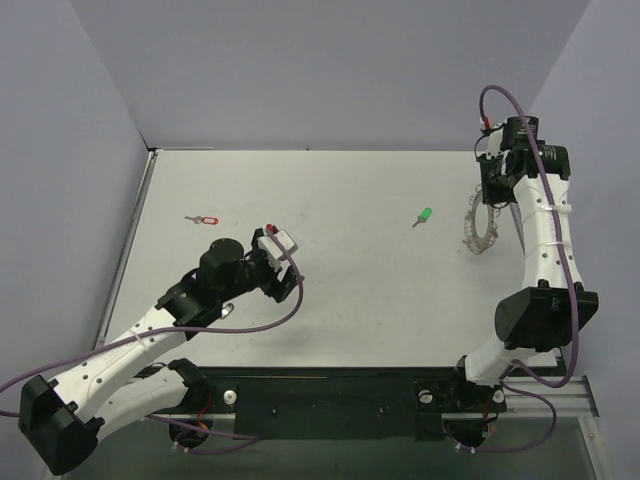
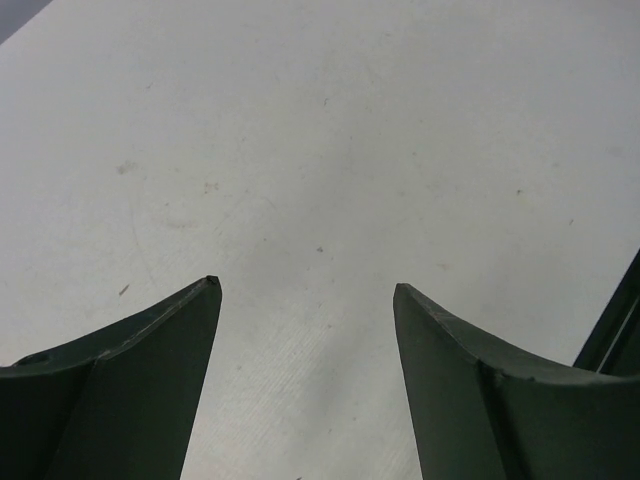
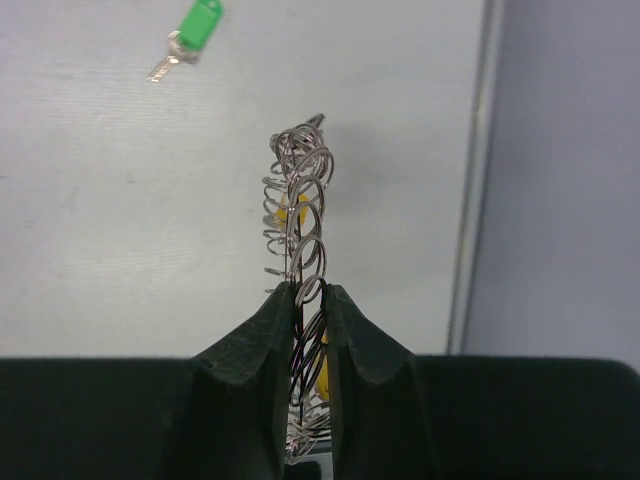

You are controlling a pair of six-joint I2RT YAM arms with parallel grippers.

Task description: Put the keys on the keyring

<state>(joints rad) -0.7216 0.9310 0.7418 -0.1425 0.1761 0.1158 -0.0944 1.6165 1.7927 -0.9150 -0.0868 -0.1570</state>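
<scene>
Here the right hand [image 3: 300, 288] clenches the keyring [image 3: 302, 195] upright, while the released, empty left hand [image 2: 307, 285] hangs nearer the red key [image 1: 205, 220], to its left, than the green key [image 1: 424, 215].

Lab test cell, as I see it: bare white table [image 1: 350, 300], plain grey partition walls [image 1: 330, 70] across upper frame, aluminium mounting rail [image 1: 572, 398] lower right.

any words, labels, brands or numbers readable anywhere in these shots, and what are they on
None: no text can be read in any view.
The green key has a blank head.
The red key is too small to tell.
The keyring and the table show no lettering.
</scene>
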